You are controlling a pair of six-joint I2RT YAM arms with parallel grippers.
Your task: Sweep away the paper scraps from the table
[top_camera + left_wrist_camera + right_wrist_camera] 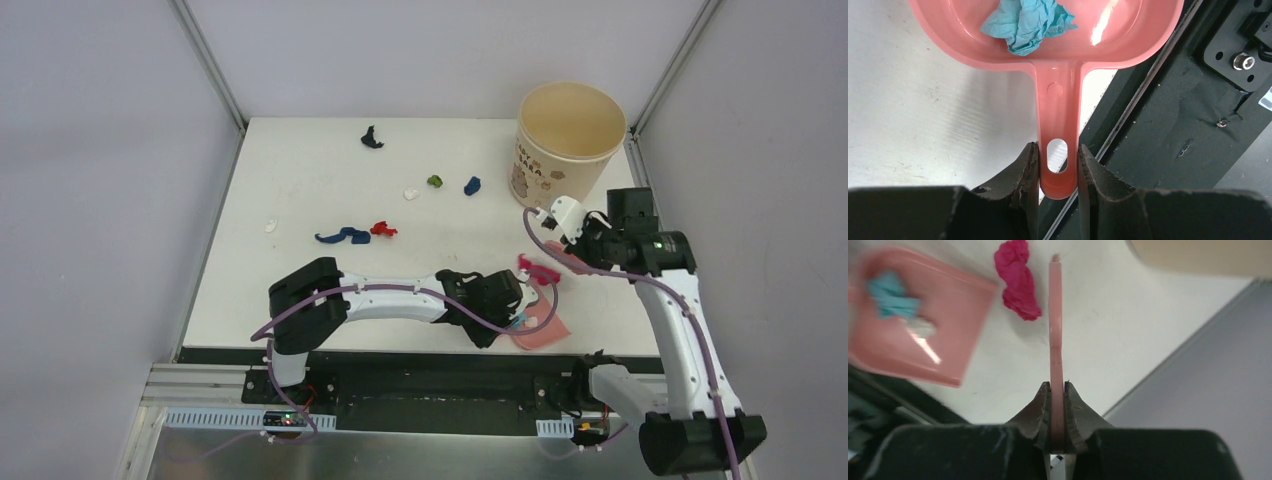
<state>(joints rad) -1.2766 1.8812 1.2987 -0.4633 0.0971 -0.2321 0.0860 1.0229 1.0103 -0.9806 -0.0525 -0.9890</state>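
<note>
Grey walls close in the white rectangular tabletop (300, 180) with its black front edge; over its far half the tiny crumpled paper scraps (383, 229) lie scattered and mostly well apart: a black one near the far edge, a green and a dark blue one side by side near the beige round bucket (560, 165), two white bits, and a long blue strip just beside a red bit. One magenta scrap (1018, 280) lies on the table between the tip of the thin pink brush (1056, 315) and the mouth of the pink plastic dustpan (1058, 90); a teal scrap (1025, 22) sits inside the pan.

The left gripper (1058, 167) is pressed together on the slotted end of the dustpan's handle, at the table's near edge; the right gripper (1057, 412) pinches the brush's flat handle edge-on.

The step in hand looks to be brushing the magenta scrap in; it will go best with the pan's lip flat on the table and its mouth turned to the scrap, and the brush set down beyond the scrap and drawn low and slowly toward the pan; a quick flick would likely send such light paper skipping past; tipping the pan risks spilling the teal scrap.
</note>
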